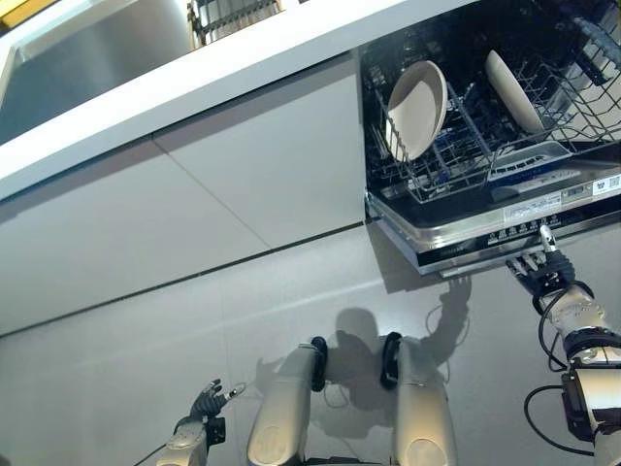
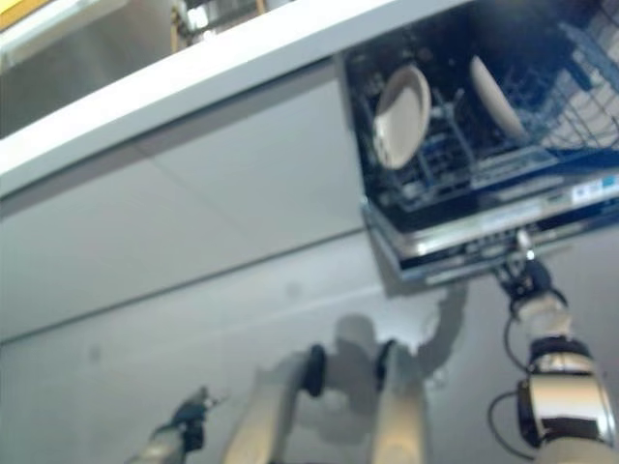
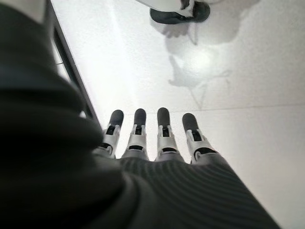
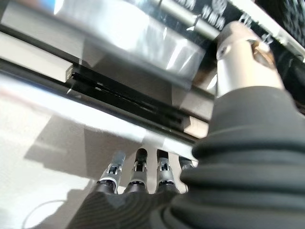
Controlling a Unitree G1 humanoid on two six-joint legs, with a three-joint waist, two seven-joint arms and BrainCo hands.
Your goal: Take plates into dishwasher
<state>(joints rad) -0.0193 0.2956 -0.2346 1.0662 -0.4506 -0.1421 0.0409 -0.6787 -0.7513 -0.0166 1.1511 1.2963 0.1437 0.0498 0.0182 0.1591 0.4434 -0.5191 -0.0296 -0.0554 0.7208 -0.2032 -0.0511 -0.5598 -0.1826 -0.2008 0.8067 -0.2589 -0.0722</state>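
Note:
The dishwasher [image 1: 505, 218] stands open at the upper right with its rack [image 1: 466, 155] pushed in. Two white plates stand upright in the rack, one on the left [image 1: 417, 109] and one further right [image 1: 512, 89]. My right hand [image 1: 543, 267] is at the front edge of the dishwasher's door. In the right wrist view its fingers [image 4: 138, 171] reach straight under the edge and its thumb [image 4: 243, 52] lies against the front panel. It holds no plate. My left hand [image 1: 206, 403] hangs low at the lower left, fingers [image 3: 162, 133] straight and empty.
A white countertop edge [image 1: 194, 83] runs across the top with a steel sink [image 1: 97, 58] behind it. Flat grey cabinet fronts [image 1: 194, 223] fill the space left of the dishwasher. Light floor [image 1: 116, 359] lies below.

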